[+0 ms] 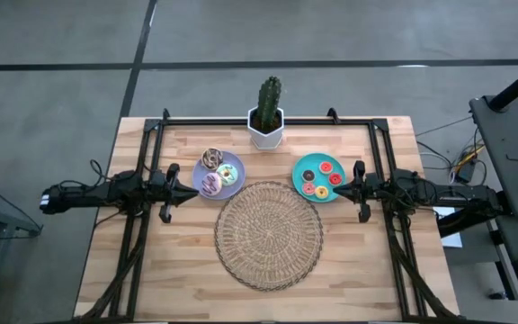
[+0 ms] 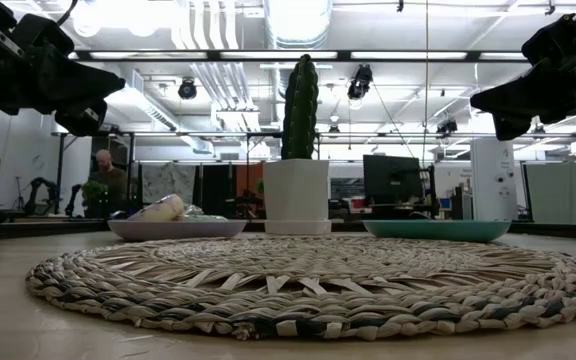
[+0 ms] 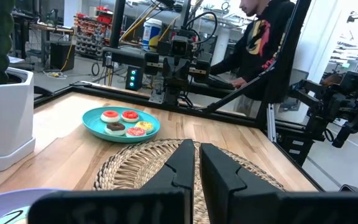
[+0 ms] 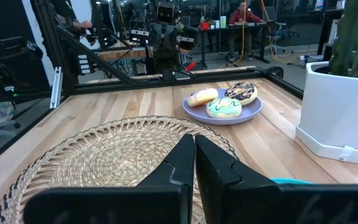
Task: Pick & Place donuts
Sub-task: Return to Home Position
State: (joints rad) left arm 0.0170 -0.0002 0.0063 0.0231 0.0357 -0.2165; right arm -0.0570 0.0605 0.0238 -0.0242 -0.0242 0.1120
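**Grippers.** The jaws of the left gripper (image 3: 196, 146) are found closed together, with nothing held between them. The jaws of the right gripper (image 4: 194, 138) are likewise found together and empty. Both grippers are held clear above the table (image 1: 151, 261) and are pointed inward toward each other. The left one is just outside the lavender plate (image 1: 236, 187), and the right one is just outside the teal plate (image 1: 298, 171).

**Task items.** Three large donuts are recorded on the lavender plate: a brown-white donut (image 1: 212, 158), a white-green donut (image 1: 228, 173) and a pink donut (image 1: 210, 184). They lie close together. Five tiny donuts (image 3: 124, 121) are recorded on the teal plate, among them a red one and a dark brown one.

**Surroundings.** A round wicker mat (image 1: 268, 234) is noted between the two arms, nearer the front edge than the plates, with nothing on it. A cactus in a white pot (image 1: 267, 112) stands at the back edge of the table, between the plates. In the left wrist view, a person in a dark hooded top (image 3: 266, 43) is seen beyond the table.
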